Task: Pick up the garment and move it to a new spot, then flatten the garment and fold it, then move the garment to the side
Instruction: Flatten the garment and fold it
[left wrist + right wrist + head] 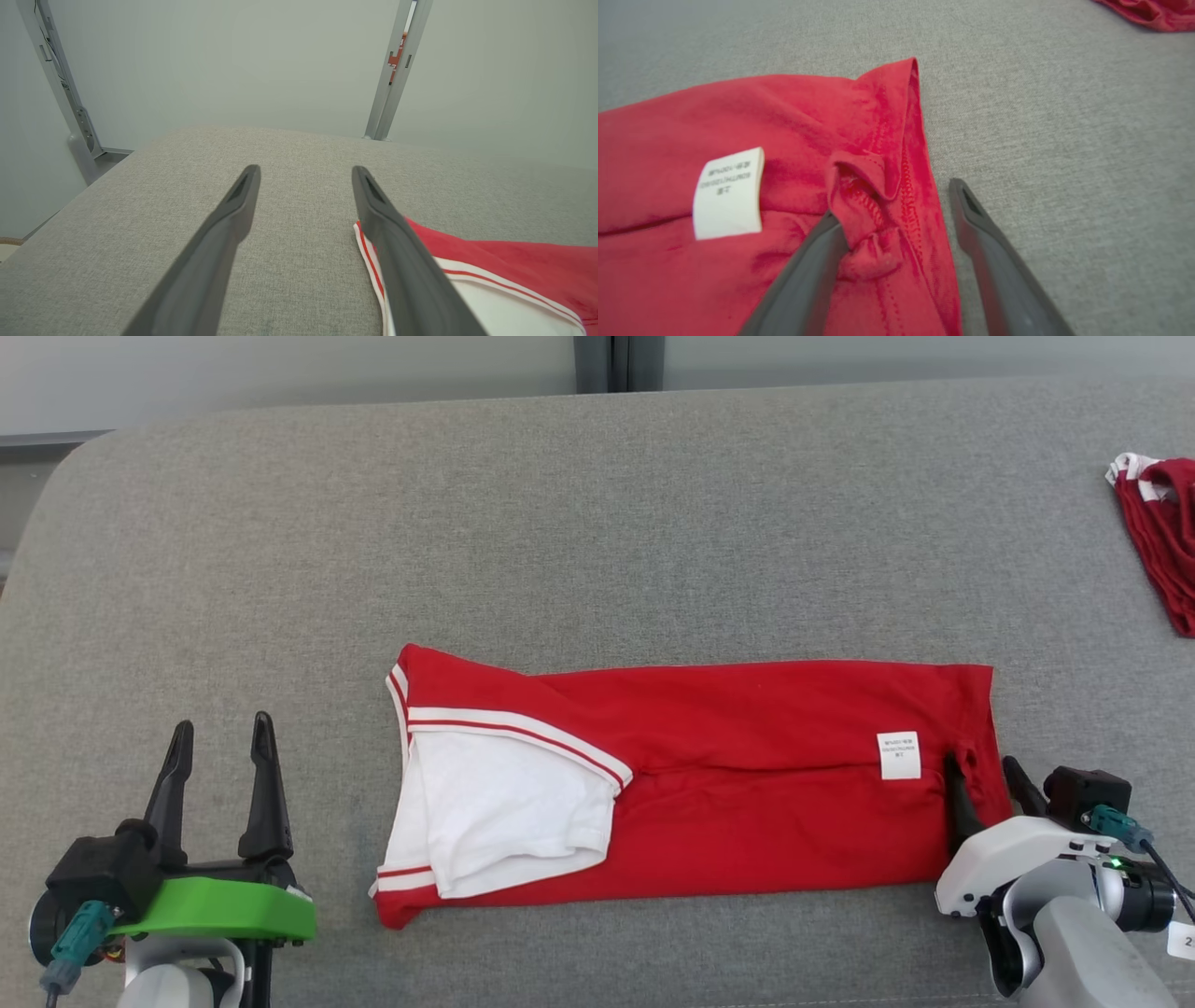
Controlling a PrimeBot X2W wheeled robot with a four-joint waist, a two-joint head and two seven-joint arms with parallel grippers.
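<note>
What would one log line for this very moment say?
garment: red, folded, flat on grey cushion | left hand: open, clear of garment | right hand: open, straddling garment's right hem

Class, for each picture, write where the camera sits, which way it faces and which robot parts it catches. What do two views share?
Head: on the head, looking down at garment on cushion; left gripper, right gripper show.
Left wrist: on that wrist, facing across the cushion to the wall; own fingers show.
Right wrist: on that wrist, facing down at the hem; own fingers show.
Shared: head and right wrist both show the label.
</note>
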